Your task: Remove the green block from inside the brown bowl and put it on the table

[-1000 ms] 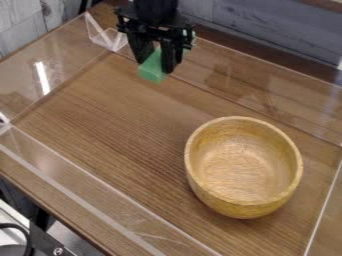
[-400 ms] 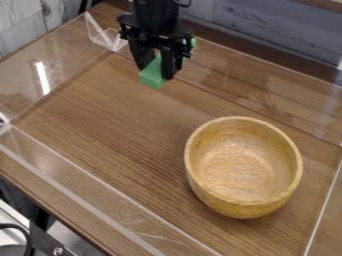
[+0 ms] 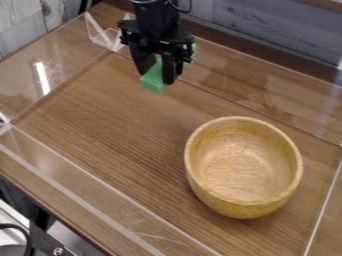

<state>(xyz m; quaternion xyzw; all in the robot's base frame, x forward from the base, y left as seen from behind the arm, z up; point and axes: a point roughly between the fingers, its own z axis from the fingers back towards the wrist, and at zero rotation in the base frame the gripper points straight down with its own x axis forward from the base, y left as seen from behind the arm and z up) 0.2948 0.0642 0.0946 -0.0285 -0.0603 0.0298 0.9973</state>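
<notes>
Gripper (image 3: 159, 72) fingers are being kept clamped on the green block (image 3: 158, 77), which is being held upright between them, with its lower end showing below the fingertips. The block is being suspended close above the table (image 3: 107, 140), near the far left part of the surface; contact with the wood cannot be confirmed. The brown bowl (image 3: 245, 166) is being left empty, well apart to the near right. Clear plastic walls (image 3: 60, 60) are bordering the tabletop edges.

Grey plank wall (image 3: 274, 25) behind the jaws, to their right. Black cables (image 3: 16, 238) well apart, lower left.
</notes>
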